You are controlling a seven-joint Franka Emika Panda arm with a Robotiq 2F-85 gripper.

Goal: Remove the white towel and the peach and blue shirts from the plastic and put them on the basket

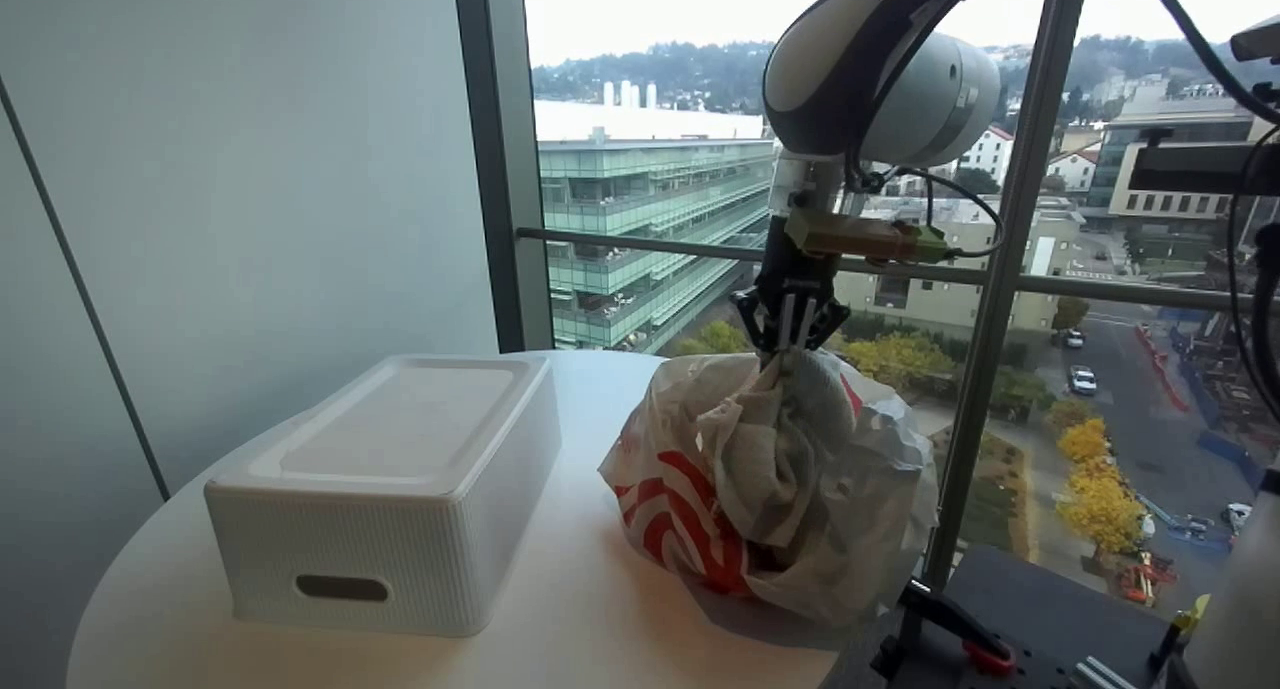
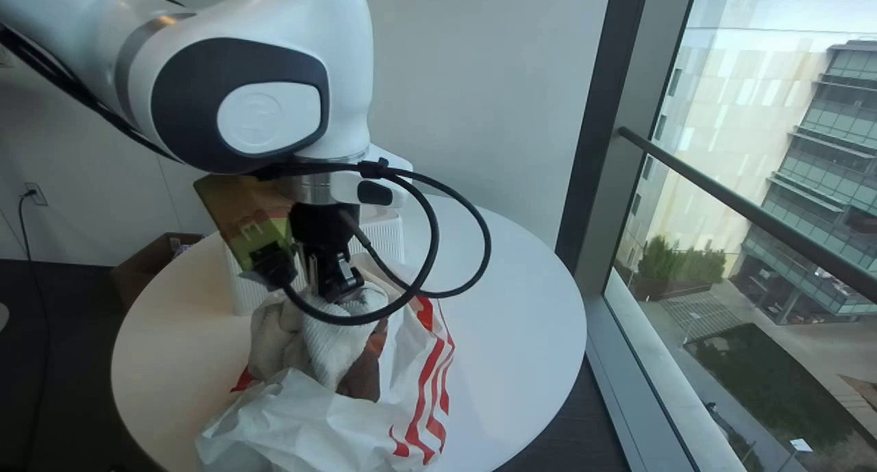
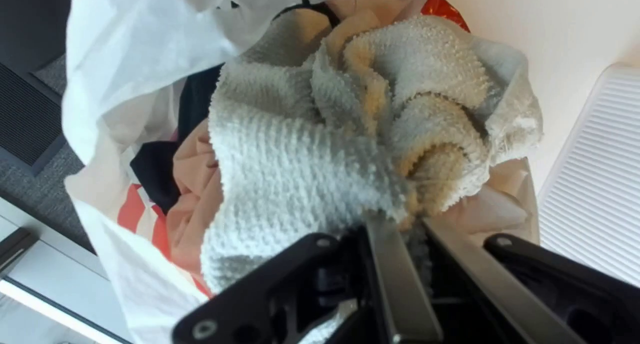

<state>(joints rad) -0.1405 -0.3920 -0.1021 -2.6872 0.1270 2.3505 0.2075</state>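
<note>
Towel [image 3: 295,174], pinched by the gripper [image 3: 405,224], pokes from the bag [image 1: 870,539]; the peach shirt [image 3: 194,209] and blue shirt [image 3: 155,173] lie inside; the box [image 1: 350,534] stands near the bag.

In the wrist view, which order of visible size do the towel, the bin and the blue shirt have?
1. Towel, helped by its nearness to the camera
2. Bin, cut off by the picture's edge
3. Blue shirt, showing only in dark patches, partly covered

White towel [image 3: 290,169] was bunched in mouth of plastic bag [image 1: 675,514], over peach shirt [image 3: 195,204], navy shirt [image 3: 156,174]; basket [image 1: 390,524] stood nearby.
</note>
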